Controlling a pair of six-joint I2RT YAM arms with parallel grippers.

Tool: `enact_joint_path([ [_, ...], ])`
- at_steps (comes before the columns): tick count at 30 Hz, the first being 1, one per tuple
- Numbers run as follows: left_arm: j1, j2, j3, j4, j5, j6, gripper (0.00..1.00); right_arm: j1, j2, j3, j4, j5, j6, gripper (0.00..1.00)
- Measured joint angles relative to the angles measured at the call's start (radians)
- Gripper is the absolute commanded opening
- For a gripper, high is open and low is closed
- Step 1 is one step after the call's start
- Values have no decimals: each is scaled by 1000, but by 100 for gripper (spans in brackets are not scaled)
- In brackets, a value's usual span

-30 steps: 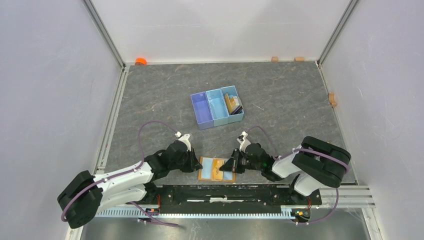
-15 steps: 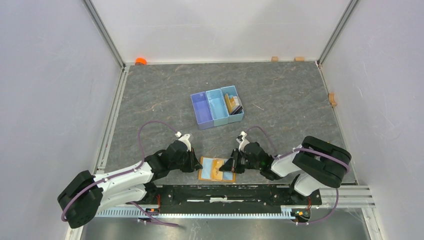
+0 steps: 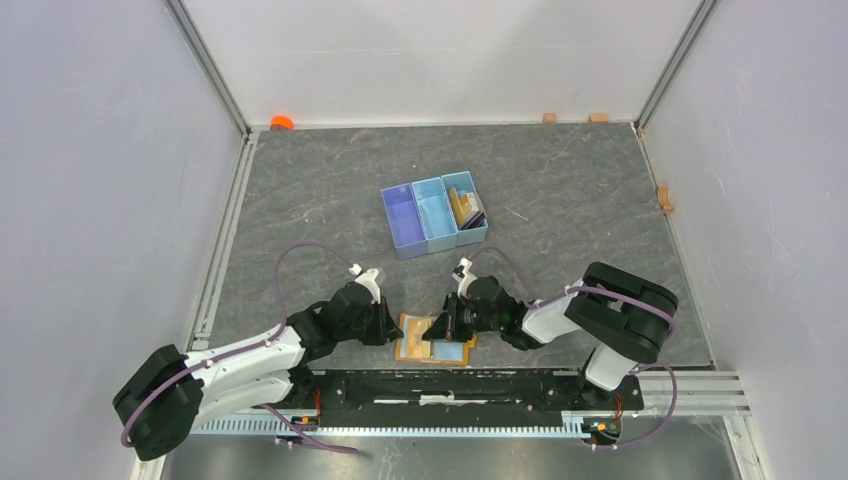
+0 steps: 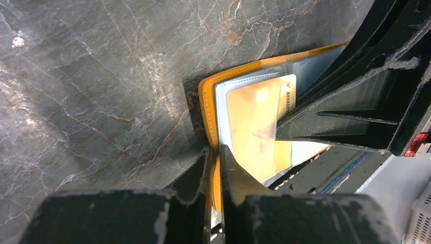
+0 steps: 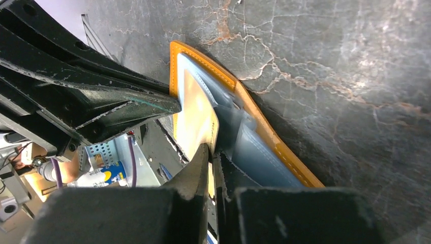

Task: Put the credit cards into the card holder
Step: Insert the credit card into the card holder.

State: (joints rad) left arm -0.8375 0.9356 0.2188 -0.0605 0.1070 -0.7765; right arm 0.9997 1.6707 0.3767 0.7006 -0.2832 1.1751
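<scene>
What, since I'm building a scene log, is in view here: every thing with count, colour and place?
card holder: one, orange-tan, open flat at the table's near edge
gold card: one, gold-yellow, on the card holder's inner panel
tray: one, blue, three compartments, mid-table
cards: several, count unclear, gold and dark, in the tray's right compartment
orange object: one, orange, far-left corner
tan blocks: three, tan, two at the far edge, one at the right edge
table: one, dark grey, marbled
left gripper: one, black, shut on the card holder's edge
right gripper: one, black, shut on the gold card
</scene>
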Motion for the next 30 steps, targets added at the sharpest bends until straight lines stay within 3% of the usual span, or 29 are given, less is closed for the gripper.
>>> enact_joint_path([
  [3, 0, -12, -2, -8, -2, 0, 2, 1, -6, 14, -29, 0, -14, 23],
  [10, 0, -33, -9, -8, -2, 0, 2, 35, -96, 23, -137, 72, -72, 44],
  [17, -2, -40, -13, -7, 1, -1, 2, 77, -199, 50, -326, 172, -148, 45],
  [28, -2, -50, -18, -14, 3, -1, 2, 179, -130, 224, -527, 291, -211, 41],
  [30, -1, -55, -19, -16, 2, -1, 6, 195, -122, 259, -584, 321, -223, 42],
])
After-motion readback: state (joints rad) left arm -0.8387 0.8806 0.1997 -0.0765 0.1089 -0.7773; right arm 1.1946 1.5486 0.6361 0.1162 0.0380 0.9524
